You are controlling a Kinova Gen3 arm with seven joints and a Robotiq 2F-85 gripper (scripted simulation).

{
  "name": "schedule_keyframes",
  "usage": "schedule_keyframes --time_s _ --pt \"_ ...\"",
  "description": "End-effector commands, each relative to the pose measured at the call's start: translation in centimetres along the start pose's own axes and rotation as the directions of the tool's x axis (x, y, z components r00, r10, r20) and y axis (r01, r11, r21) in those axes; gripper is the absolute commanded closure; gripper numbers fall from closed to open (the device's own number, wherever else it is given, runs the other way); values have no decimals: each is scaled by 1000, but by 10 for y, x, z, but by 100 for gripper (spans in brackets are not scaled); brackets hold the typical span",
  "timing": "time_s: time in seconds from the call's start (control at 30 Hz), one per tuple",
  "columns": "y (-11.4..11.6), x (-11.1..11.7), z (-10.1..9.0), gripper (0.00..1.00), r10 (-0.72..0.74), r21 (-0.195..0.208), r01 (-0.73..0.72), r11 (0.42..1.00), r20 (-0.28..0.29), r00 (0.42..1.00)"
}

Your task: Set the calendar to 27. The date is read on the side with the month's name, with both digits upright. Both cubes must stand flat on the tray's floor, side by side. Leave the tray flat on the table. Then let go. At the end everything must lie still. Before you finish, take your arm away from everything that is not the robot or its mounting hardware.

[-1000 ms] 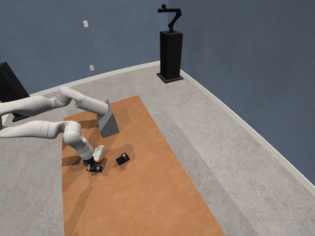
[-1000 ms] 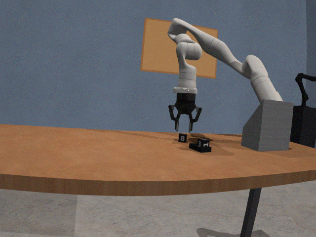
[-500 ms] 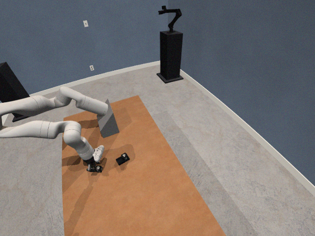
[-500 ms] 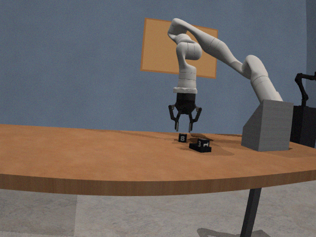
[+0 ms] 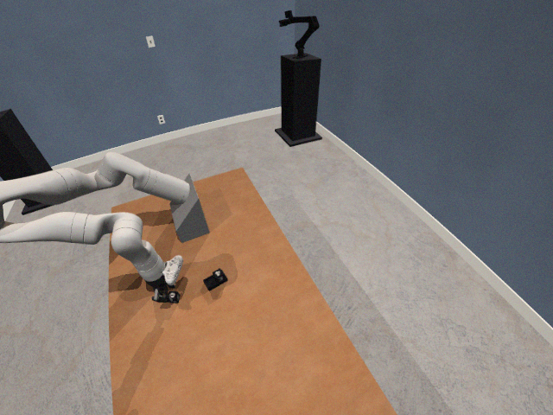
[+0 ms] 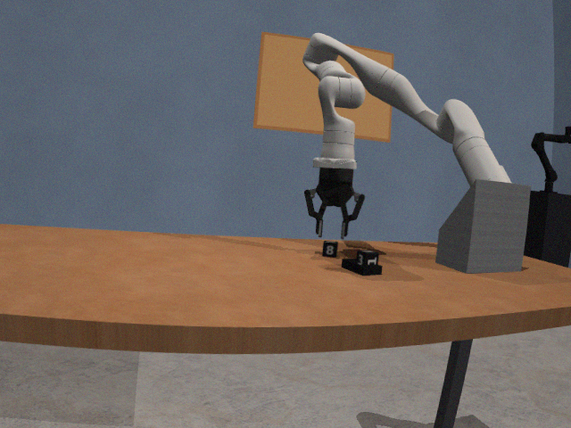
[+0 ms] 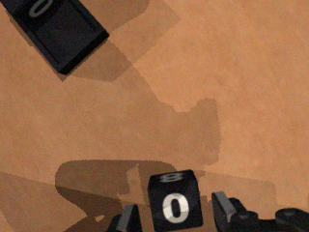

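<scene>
Exterior view: the bench [image 5: 250,339] [image 6: 184,285] [image 7: 251,63] carries everything, and the arm [image 5: 129,232] [image 6: 341,138] arches from its grey mount [image 5: 192,223] [image 6: 498,226], which in the top view lies near one o'clock from the wrist's end. The wrist points down, probably to allow a straight descent. Its fingers [image 5: 158,296] [image 6: 318,227] stand part-way spread with nothing pinched, a gap seemingly chosen to fit one cube with a little to spare. The tray [image 5: 211,283] [image 6: 351,265] [image 7: 87,54] sits on the bench, towards eleven o'clock from the loose cube in the wrist view; its bare half presumably awaits that second cube. The seated cube [image 5: 218,273] [image 6: 368,259] [image 7: 41,6] shows 3 and a sideways 1 on its sides and 0 on the one facing the tray's bare half, so it may need turning too. The loose cube [image 5: 173,296] [image 6: 330,249] [image 7: 175,203] rests below the fingers, 0 uppermost and 8 on one side, perhaps lined up for a grip that would let it be turned. No month's name can be read, so which side must show 27 is uncertain.
</scene>
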State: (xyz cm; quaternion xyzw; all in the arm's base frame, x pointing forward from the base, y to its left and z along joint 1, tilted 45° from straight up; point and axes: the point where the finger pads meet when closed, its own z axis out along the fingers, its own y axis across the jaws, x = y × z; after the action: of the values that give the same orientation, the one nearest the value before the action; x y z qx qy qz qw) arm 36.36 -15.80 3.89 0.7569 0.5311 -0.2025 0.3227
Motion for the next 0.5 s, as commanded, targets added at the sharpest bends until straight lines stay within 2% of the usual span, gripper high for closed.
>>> schedule_keyframes --time_s 0.0,0.47 --pt "0 0 -1 52 0 -1 0 1000 -1 1000" --pt "0 0 3 52 0 -1 0 1000 -1 1000"
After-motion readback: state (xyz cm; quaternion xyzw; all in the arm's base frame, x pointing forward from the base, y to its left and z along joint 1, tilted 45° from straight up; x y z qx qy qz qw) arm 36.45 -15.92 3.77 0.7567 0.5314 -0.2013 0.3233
